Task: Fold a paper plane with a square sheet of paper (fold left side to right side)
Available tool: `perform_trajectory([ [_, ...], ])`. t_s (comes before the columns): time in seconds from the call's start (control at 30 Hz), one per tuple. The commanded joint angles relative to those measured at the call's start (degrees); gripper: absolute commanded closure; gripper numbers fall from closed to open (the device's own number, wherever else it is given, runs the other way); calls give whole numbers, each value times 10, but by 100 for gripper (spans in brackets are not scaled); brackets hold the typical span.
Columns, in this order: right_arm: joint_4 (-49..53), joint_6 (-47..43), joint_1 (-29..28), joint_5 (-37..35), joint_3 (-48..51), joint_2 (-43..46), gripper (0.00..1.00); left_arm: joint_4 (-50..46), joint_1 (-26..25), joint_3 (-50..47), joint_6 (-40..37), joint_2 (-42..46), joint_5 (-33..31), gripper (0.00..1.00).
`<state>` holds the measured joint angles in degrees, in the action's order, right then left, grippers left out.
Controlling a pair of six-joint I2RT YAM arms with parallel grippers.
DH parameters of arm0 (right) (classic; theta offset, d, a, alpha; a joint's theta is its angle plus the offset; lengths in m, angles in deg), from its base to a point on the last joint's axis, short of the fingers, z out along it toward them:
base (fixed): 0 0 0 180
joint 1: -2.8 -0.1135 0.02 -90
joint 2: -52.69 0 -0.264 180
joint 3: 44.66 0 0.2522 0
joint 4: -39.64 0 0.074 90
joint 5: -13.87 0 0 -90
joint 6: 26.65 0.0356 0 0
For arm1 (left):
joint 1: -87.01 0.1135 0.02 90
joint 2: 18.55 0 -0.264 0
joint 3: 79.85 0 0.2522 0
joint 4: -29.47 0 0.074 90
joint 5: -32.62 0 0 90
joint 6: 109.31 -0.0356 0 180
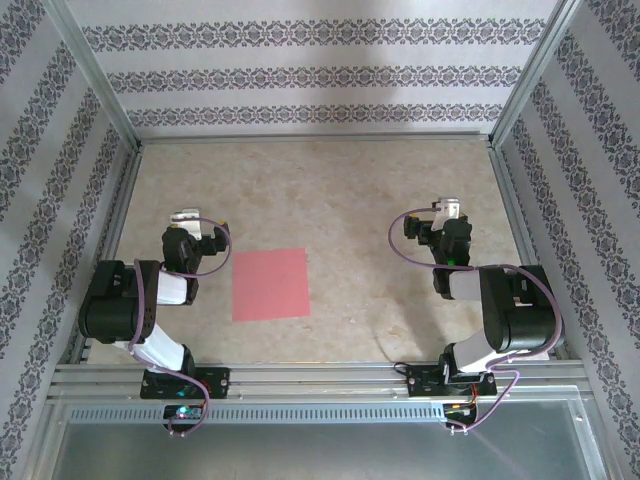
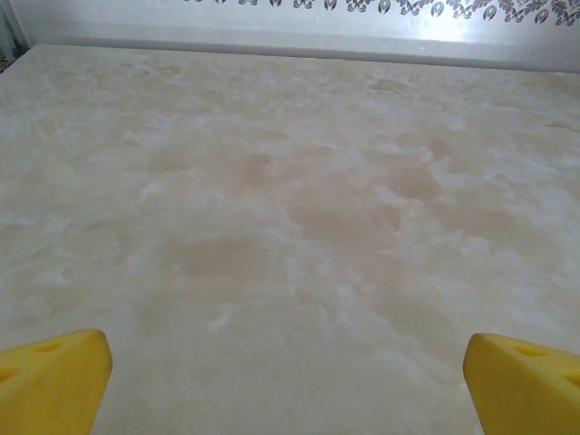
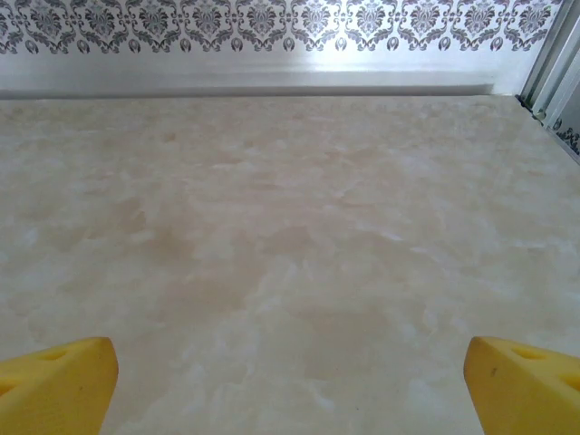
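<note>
The left tool [image 2: 288, 385] and right tool [image 3: 290, 385] are being held spread wide above the table [image 1: 350, 190]. The square sheet of paper [image 1: 270, 284] is being left flat at the left tool's four o'clock.

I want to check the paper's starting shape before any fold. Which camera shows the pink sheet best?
The top external view: the square sheet of paper lies flat and unfolded on the table, all four edges visible, beside the left arm. Both wrist views look past their yellow fingertips at the marbled table.
</note>
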<state>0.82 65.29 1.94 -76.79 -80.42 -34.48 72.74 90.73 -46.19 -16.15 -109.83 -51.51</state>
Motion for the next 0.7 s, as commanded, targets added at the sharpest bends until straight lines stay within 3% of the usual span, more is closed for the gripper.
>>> perform_trajectory([
  [0.0, -17, 0, 2, -3, 5, -5, 2, -8, -5, 14, -19, 0, 24, 0],
  [0.13, -17, -1, 2, -3, 5, -5, 2, -17, -5, 19, -30, 0, 55, 0],
  [0.67, -16, 2, 6, 3, 4, -5, 2, -7, -5, 13, -14, 0, 10, 0],
])
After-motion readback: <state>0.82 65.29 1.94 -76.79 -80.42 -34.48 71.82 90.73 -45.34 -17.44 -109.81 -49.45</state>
